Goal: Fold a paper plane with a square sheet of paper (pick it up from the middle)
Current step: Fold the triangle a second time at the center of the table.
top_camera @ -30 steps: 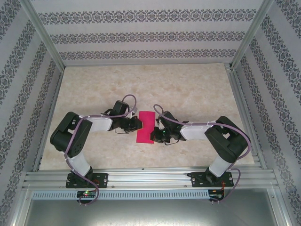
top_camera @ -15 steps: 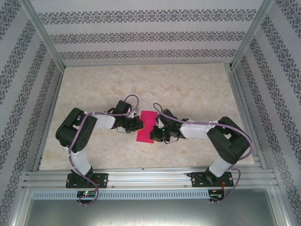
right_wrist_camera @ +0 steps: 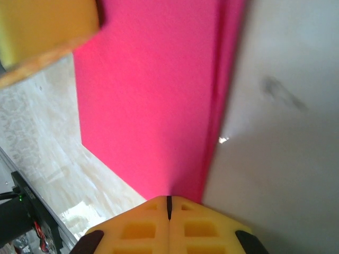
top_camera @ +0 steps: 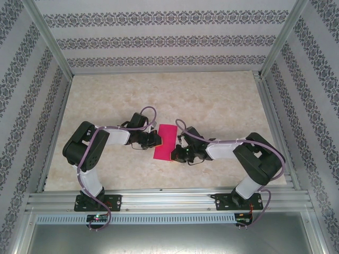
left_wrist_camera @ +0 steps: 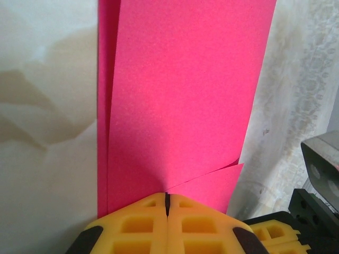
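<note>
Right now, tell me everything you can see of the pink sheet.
The square sheet of paper is thin, matte magenta-pink, folded into a narrow two-layer rectangle; a second layer peeks out along one long edge and at a corner. It sits slightly tilted at the middle of the table, between the arms. The left gripper is shut on one long edge, the right gripper on the opposite one. Whether it rests on the table is unclear.

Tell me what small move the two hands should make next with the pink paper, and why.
Probably press the paper flat on the table to sharpen its fold. The left hand and right hand are each shut on opposite sides of it, and the doubled layers gape slightly along one edge.
</note>
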